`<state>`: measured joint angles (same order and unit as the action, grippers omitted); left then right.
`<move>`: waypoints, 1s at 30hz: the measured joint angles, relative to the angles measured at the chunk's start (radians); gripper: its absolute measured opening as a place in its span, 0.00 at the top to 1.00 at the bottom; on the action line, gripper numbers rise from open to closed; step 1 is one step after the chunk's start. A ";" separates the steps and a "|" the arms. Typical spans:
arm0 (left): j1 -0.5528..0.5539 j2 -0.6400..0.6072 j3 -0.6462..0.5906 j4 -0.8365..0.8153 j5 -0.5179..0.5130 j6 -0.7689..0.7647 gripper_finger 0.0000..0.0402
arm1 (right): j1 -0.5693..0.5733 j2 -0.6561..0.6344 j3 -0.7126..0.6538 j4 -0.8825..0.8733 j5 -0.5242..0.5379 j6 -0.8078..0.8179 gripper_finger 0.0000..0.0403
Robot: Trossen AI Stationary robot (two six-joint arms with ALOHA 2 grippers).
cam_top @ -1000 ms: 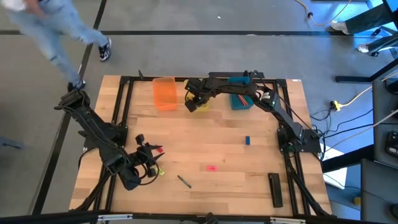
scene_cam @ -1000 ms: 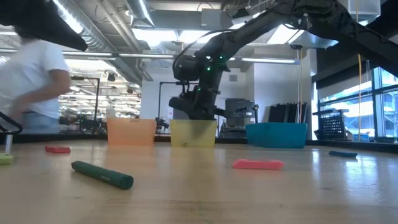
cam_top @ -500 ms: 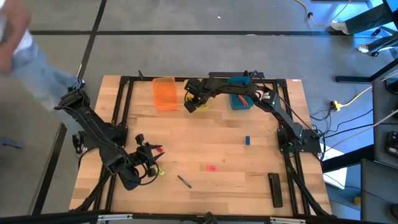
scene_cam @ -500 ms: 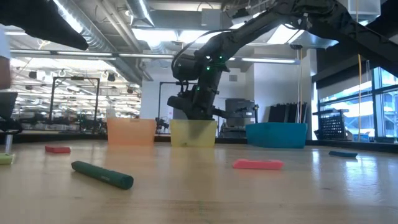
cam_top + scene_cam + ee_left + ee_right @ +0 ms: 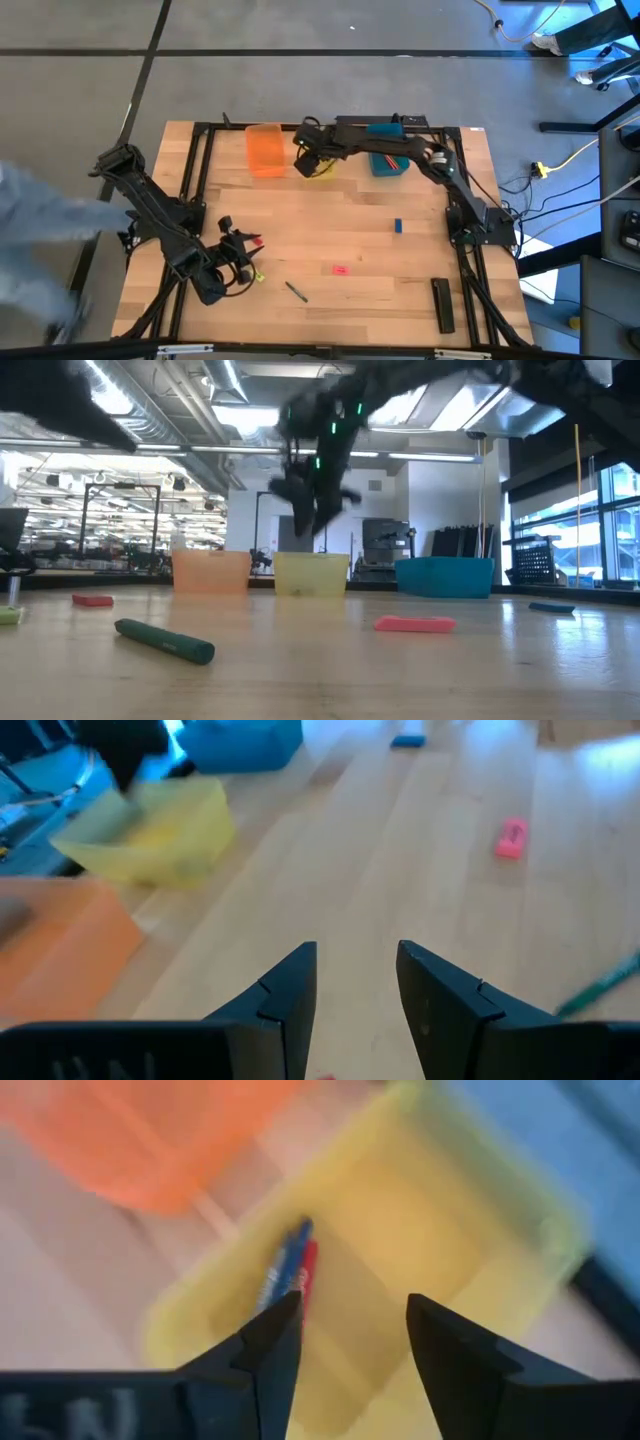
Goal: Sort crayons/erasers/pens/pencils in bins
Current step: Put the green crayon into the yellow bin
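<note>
**Bins lined along the top edge of the table, pencils seen in the yellow one**

Three bins are set in a row near the upper centre of the high view: the orange bin [image 5: 265, 150] at the left, the yellow bin [image 5: 322, 168] in the middle, largely hidden beneath the arm, and the teal-blue bin [image 5: 388, 162] at the right. Inside the yellow bin, a blue pencil [image 5: 278, 1275] and a red pencil [image 5: 307, 1275] are seen lying side by side. The orange bin is empty, and the teal-blue bin holds red pencils.

The right gripper [image 5: 305, 160] is held above the yellow bin, its jaws parted and grasping nothing. The left gripper [image 5: 243, 262] is parked at the lower left of the table, jaws likewise released and empty.

On the open tabletop a green crayon [image 5: 296, 291], a pink eraser [image 5: 341, 269] and a blue eraser [image 5: 397, 226] are scattered, well apart from the bins. A black flat bar [image 5: 442, 304] lies at the lower right.
</note>
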<state>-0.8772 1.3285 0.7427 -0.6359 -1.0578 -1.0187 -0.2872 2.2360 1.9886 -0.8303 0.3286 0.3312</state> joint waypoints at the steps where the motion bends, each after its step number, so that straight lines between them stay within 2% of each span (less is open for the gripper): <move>1: -0.003 0.000 -0.013 0.015 0.011 -0.001 0.67 | 0.018 -0.027 0.000 -0.002 0.027 -0.005 0.54; 7: -0.001 0.000 -0.075 0.116 0.016 -0.002 0.67 | 0.159 -0.139 0.001 0.025 0.108 0.006 0.56; 14: 0.008 0.000 -0.080 0.192 0.032 0.026 0.67 | 0.355 -0.145 0.000 0.089 0.124 0.050 0.56; 18: 0.008 0.000 -0.080 0.252 0.097 0.081 0.67 | 0.470 -0.144 0.000 0.090 0.174 0.083 0.56; 22: 0.008 0.000 -0.080 0.307 0.187 0.152 0.67 | 0.577 -0.144 -0.008 0.093 0.138 0.126 0.56; 26: 0.008 0.000 -0.080 0.350 0.210 0.214 0.67 | 0.658 -0.143 -0.086 0.153 0.082 0.204 0.56; 30: 0.008 0.000 -0.080 0.392 0.211 0.267 0.67 | 0.712 -0.143 -0.257 0.395 0.062 0.262 0.56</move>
<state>-0.8688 1.3289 0.6628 -0.2437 -0.8471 -0.7513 0.4249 2.0926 1.7314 -0.4357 0.3910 0.5930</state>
